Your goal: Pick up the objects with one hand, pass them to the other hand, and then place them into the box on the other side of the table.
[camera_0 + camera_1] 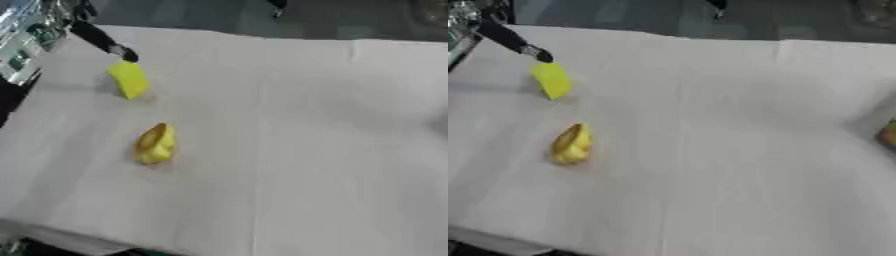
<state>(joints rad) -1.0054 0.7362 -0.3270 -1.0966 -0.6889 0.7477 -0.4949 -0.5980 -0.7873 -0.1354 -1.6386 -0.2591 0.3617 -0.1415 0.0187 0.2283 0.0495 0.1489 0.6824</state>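
Left eye view shows the left hand (122, 52) at eleven o'clock above a yellow block (129, 79), not touching it, a yellow fruit (156, 144) on the worktop (332, 150) at six o'clock of it.

On the table (332, 150), a block (129, 79) lies at ten o'clock; a fruit (156, 144) sits nearer, toward nine o'clock.

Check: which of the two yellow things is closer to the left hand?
The flat yellow block, farther back on the table: the left hand is above its top edge. The rounded yellow fruit lies apart, nearer the camera.
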